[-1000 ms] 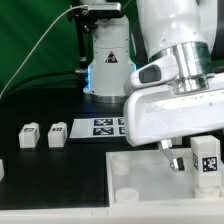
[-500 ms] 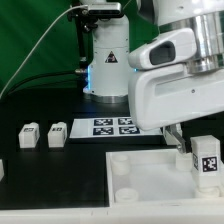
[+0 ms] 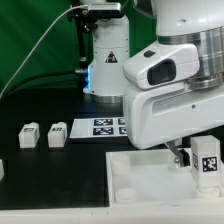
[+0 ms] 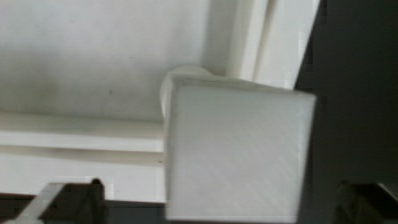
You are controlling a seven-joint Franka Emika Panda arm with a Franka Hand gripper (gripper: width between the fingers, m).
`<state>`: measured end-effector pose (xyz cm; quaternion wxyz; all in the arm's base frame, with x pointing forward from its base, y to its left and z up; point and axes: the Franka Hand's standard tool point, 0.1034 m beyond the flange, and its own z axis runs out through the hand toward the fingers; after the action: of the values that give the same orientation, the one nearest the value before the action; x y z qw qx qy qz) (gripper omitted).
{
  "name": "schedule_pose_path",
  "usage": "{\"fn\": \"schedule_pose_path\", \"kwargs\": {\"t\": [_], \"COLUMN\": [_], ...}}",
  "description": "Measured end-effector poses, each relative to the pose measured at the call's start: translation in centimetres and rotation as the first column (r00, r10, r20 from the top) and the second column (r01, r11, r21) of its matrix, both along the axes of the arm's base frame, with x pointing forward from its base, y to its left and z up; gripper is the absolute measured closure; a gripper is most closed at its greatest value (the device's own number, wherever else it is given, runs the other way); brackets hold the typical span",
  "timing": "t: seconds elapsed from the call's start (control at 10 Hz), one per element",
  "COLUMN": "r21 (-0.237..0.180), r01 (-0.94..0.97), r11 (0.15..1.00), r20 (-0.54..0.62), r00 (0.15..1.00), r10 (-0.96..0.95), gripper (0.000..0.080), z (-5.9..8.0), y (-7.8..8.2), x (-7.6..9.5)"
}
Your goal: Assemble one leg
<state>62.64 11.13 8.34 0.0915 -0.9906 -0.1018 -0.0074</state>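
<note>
In the exterior view, at that view's far left, a white block (image 3: 2, 170) lies on the black table (image 3: 60, 185), cut off by the frame edge and too partial to identify. Right of it, two spare legs (image 3: 28, 133) (image 3: 56, 134) stand side by side, close but apart, each showing a marker tag. Next comes the marker board (image 3: 103, 127), flat on the table just beside the second spare leg, with its right end hidden behind the arm. Behind the board stands the robot base (image 3: 108, 60) against a green backdrop (image 3: 30, 40). The arm's white housing (image 3: 175, 95) fills the upper right of that view. Beneath it the large white tray-like part (image 3: 145, 170) lies flat on the table, with a round socket visible at its near left corner. At the tray's right side the leg (image 3: 207, 160) stands upright, tag facing the camera. One dark finger (image 3: 179, 155) hangs just to its left, and contact cannot be judged there. In the wrist view the gripper (image 4: 214, 200) straddles the leg (image 4: 240, 150), its two dark fingertips (image 4: 68, 196) set wide. A clear gap shows on one side of the leg and a narrow one on the other, so the fingers are spread and grip nothing. The tray's raised rim (image 4: 249, 40) runs behind the leg.
</note>
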Motion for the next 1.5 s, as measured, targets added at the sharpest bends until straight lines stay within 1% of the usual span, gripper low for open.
{"fn": "schedule_pose_path", "kwargs": {"t": [0.1,0.2,0.3,0.4,0.5,0.6,0.7,0.8,0.9,1.0,1.1,1.2,1.3,1.4,1.5], "r21": [-0.002,-0.002,-0.002,-0.002,-0.003,-0.003,-0.003,-0.001,-0.006,-0.007,-0.017,-0.042,-0.055,-0.061,-0.07], "r01": [0.001,0.001,0.001,0.001,0.003,0.034,0.031,0.12,0.253,0.404,0.524,0.668,0.782,0.876,0.932], "r11": [1.0,1.0,1.0,1.0,1.0,0.999,1.0,0.993,0.968,0.915,0.852,0.743,0.621,0.479,0.356], "r20": [0.001,0.0,0.0,0.0,0.001,-0.005,-0.005,-0.021,-0.044,-0.058,-0.072,-0.093,-0.119,-0.161,-0.17], "r00": [1.0,1.0,1.0,1.0,1.0,0.999,1.0,0.993,0.967,0.913,0.849,0.738,0.612,0.464,0.34], "r10": [-0.001,-0.001,-0.001,-0.001,-0.003,-0.034,-0.031,-0.12,-0.253,-0.404,-0.524,-0.669,-0.782,-0.871,-0.925], "gripper": [0.0151,0.0151,0.0255,0.0392,0.0392,0.0508,0.0508,0.0508,0.0508,0.0508,0.0508,0.0508,0.0508,0.0508,0.0508], "z": [-0.7,-0.6,-0.6,-0.7,-0.7,-0.7,-0.7,-0.7,-0.9,-0.9,-0.9,-1.0,-1.0,-1.1,-1.1], "y": [0.0,0.0,0.0,0.0,0.0,-0.1,-0.1,0.0,-0.2,-0.4,-0.5,-0.7,-0.9,-1.3,-1.4], "x": [-0.6,-0.6,-0.5,-0.6,-0.5,-0.5,-0.5,-0.5,-0.5,-0.1,0.0,0.0,0.0,0.1,0.1]}}
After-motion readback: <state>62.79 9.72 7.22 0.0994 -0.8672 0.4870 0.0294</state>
